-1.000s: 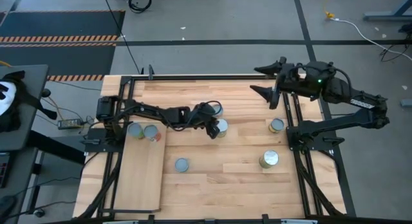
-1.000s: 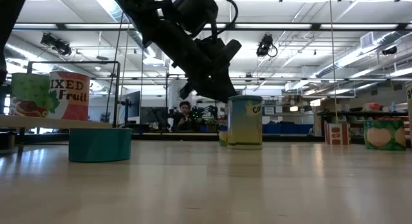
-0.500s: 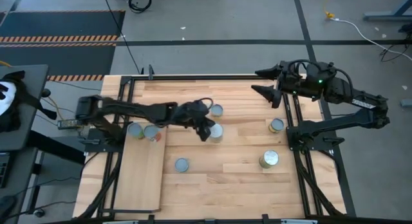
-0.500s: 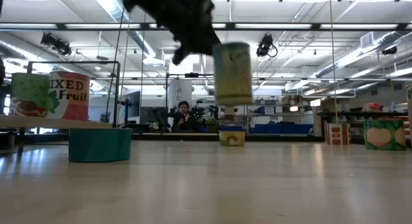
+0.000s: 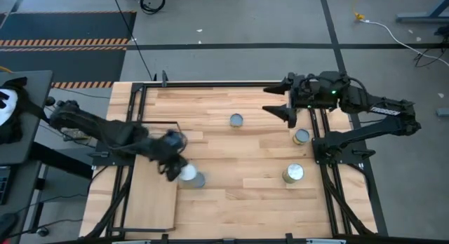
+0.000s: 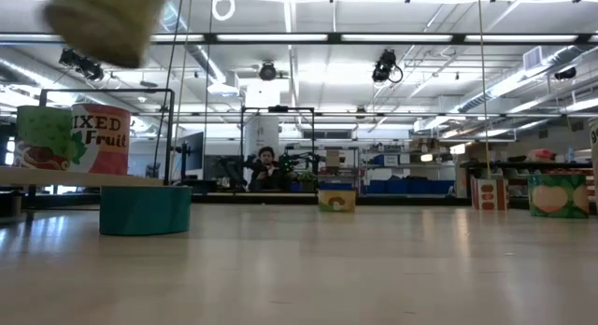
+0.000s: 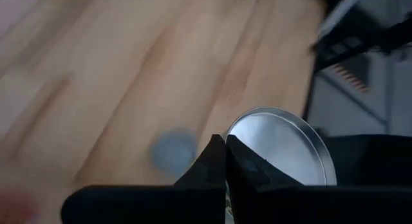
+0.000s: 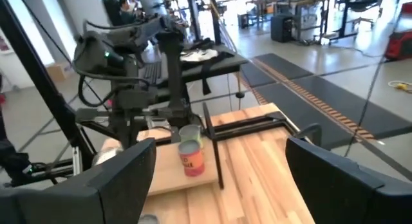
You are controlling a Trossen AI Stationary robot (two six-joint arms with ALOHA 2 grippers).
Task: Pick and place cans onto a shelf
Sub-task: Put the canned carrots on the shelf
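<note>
Holding a can clamped between its fingers, the left gripper hangs above the shelf's right edge. Far right, the right gripper waits, fingers spread wide.

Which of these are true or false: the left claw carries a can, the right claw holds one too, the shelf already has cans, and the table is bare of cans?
1. The left gripper carries a can. True: it is shut on it, lifted off the table.
2. The right gripper holds a can. False: it is open and holds nothing.
3. The shelf has cans on it. True: two cans stand there.
4. No cans remain on the tabletop. False: several still stand there.
</note>
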